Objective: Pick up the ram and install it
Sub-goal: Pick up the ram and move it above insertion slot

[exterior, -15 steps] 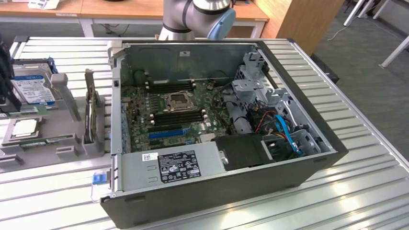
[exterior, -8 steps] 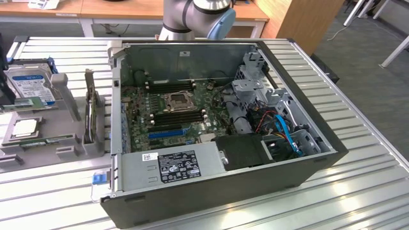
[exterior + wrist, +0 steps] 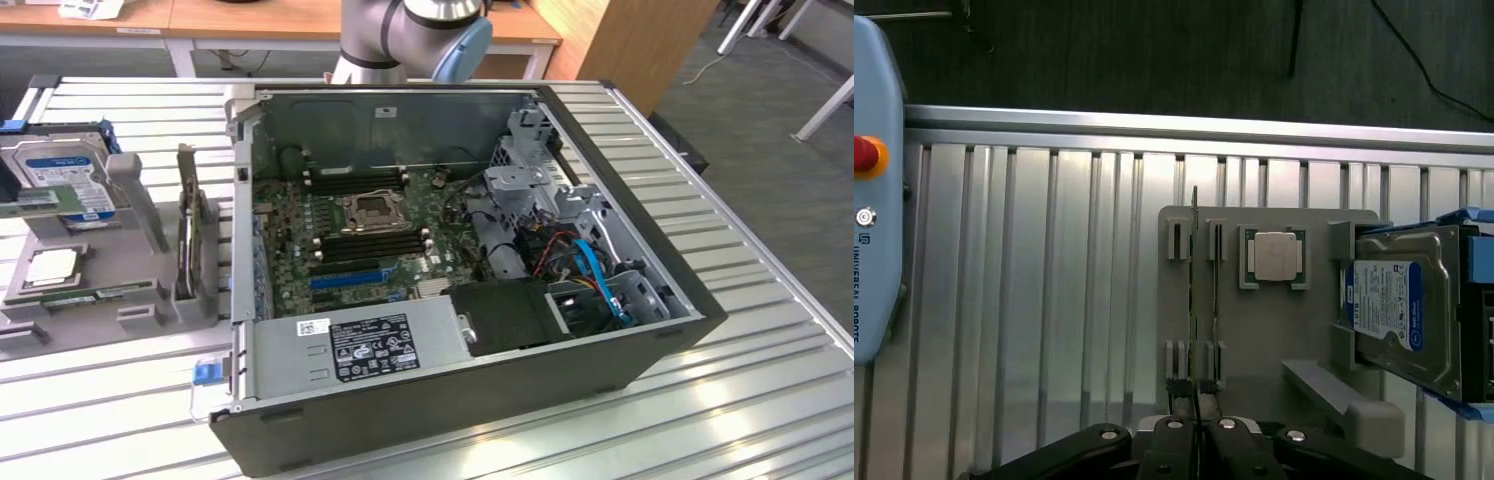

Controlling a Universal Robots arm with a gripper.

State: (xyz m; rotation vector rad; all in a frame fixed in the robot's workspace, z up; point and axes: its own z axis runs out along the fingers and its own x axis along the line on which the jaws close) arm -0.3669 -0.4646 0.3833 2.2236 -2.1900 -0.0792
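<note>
Above the slatted metal worktop [image 3: 747,400] the jaws hang pressed together, their dark fingertips [image 3: 1178,392] meeting with barely a seam between them and the ram pinched in it. They touch only the ram. From the wrist view they grip one end of the ram [image 3: 1195,290], which is held between them.

The ram is raised above the slotted holders of a grey fixture [image 3: 1254,330], with a second thin stick [image 3: 1212,290] just beside it. On the same fixture a square silver processor [image 3: 1274,255] lies in its own pocket next to the second stick. A hard drive [image 3: 1399,310] with a blue-and-white label sits on the far side of the processor. The fixture rests at the worktop's edge on the exterior view's left.

An open computer case [image 3: 641,330] fills the middle of the worktop, just beside the fixture, its green motherboard showing black memory slots [image 3: 374,245]. The arm [image 3: 407,30] rises behind the case at the worktop's far edge. A light-blue pendant [image 3: 874,100] with a red button appears in the wrist view.

Wooden desks [image 3: 267,18] stand behind the worktop, and grey carpet [image 3: 761,150] covers the floor past its edge on the exterior view's right.
</note>
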